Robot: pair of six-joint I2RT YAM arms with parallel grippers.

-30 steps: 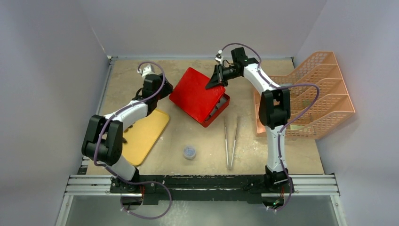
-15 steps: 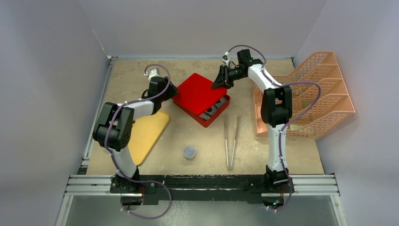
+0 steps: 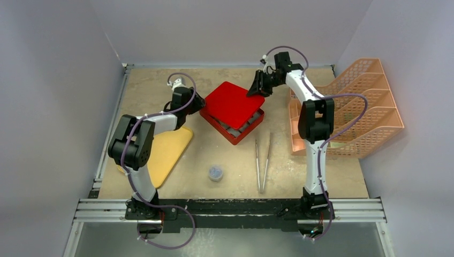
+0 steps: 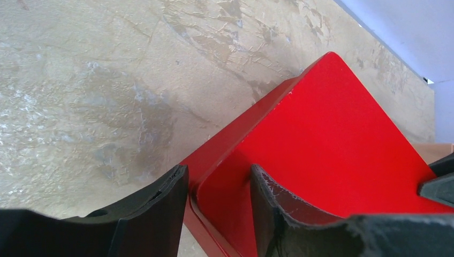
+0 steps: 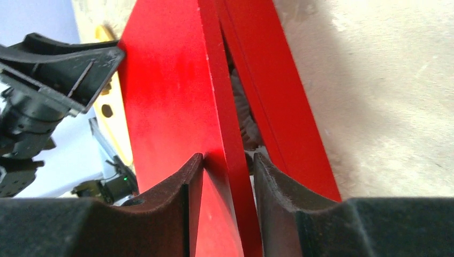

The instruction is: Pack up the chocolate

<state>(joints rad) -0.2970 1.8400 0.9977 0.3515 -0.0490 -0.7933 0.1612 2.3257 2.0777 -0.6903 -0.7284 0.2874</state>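
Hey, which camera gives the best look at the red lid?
Top external: the whole red lid shows, lying over the box. Left wrist shows one corner; right wrist only its edge, close up.

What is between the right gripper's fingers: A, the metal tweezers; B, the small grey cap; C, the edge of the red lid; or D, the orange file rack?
C: the right wrist view shows the right gripper with one finger on each side of the red lid's edge, opening around it.
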